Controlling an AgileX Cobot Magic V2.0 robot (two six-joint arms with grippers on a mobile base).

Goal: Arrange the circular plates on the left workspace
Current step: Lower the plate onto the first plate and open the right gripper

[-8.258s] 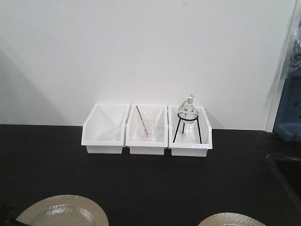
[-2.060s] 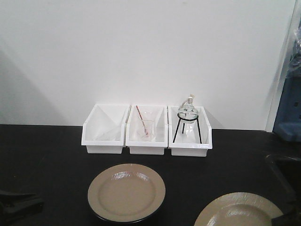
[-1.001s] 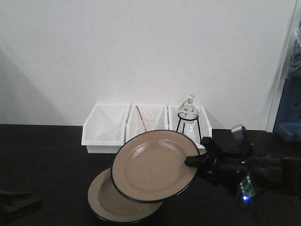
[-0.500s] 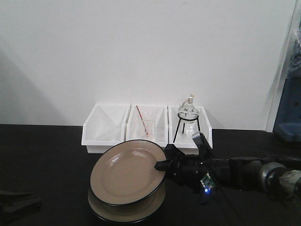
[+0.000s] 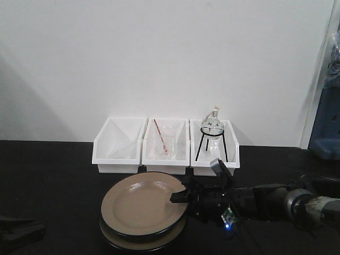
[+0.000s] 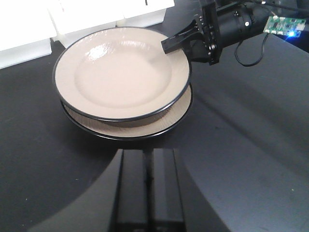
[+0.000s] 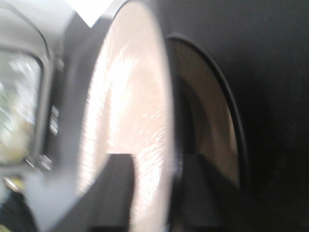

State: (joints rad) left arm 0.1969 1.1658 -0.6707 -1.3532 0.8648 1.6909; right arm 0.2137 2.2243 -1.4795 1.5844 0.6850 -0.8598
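Blur smears the right wrist view: only the upper plate (image 7: 125,111) edge-on and the lower plate (image 7: 212,130) behind it can be made out. The upper plate covers most of the lower plate (image 5: 143,240), so only its near rim shows. The left gripper (image 5: 16,234) is cut off at the frame's bottom. Two plates in all. The upper plate (image 6: 116,72) hangs slightly tilted just over the lower plate (image 6: 145,126), which lies on the black countertop (image 5: 53,180); contact on the far side can't be told. The right gripper (image 6: 169,46) is clamped on the upper plate's right rim. The left gripper (image 6: 149,188) has its fingers together and holds nothing. Three white bins (image 5: 118,154) stand in a row behind. One flask (image 5: 212,125) sits on a stand in the rightmost bin.
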